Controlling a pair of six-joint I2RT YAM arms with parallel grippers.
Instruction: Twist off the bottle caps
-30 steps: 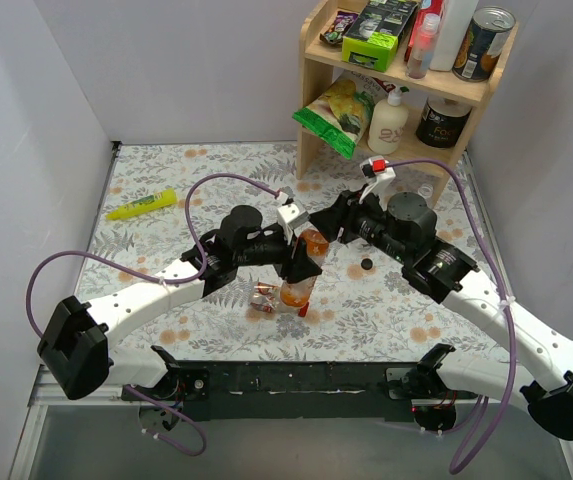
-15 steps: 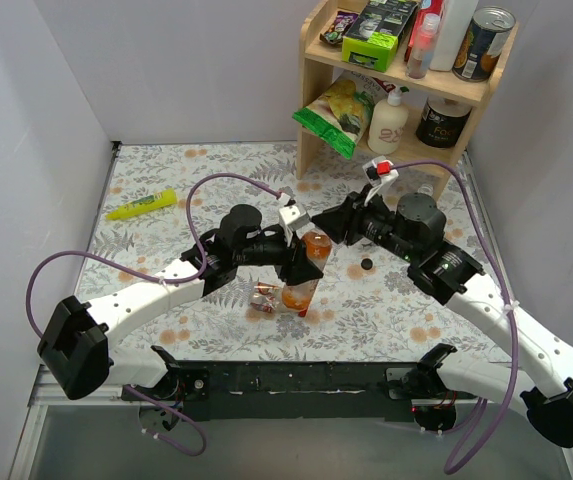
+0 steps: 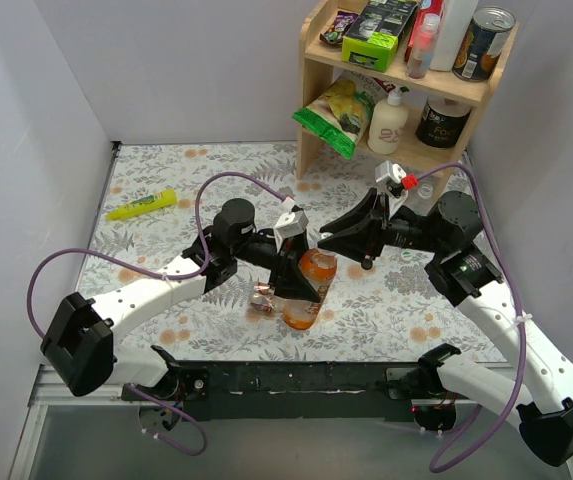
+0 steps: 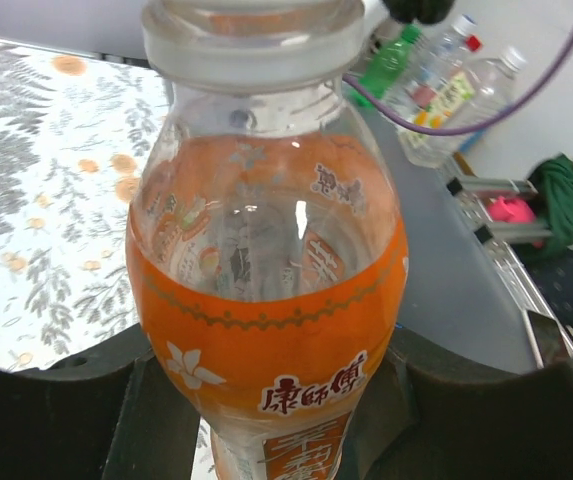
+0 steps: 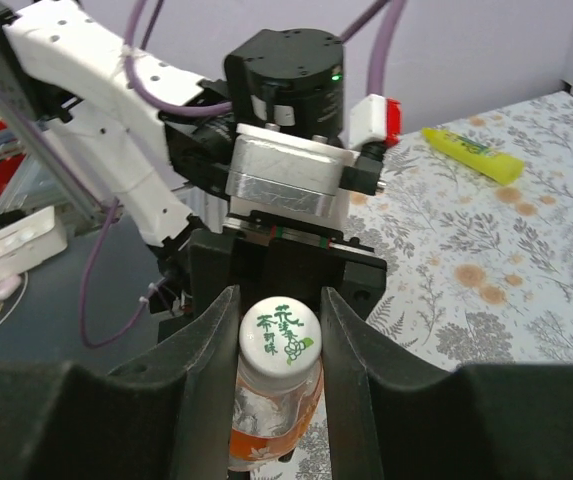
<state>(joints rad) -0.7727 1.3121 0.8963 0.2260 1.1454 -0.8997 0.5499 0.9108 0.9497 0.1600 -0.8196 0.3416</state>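
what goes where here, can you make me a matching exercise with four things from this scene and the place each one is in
Things
1. orange-labelled clear plastic bottle
2. white round screw cap with green print
3. yellow plastic tube
4. white pump bottle

Places
A. lying on the floral table, far left
B. between the fingers of the right gripper
C. standing on the lower level of the wooden shelf
D. clamped in the left gripper

Pairs: 1-D, 2-B, 3-A, 4-C
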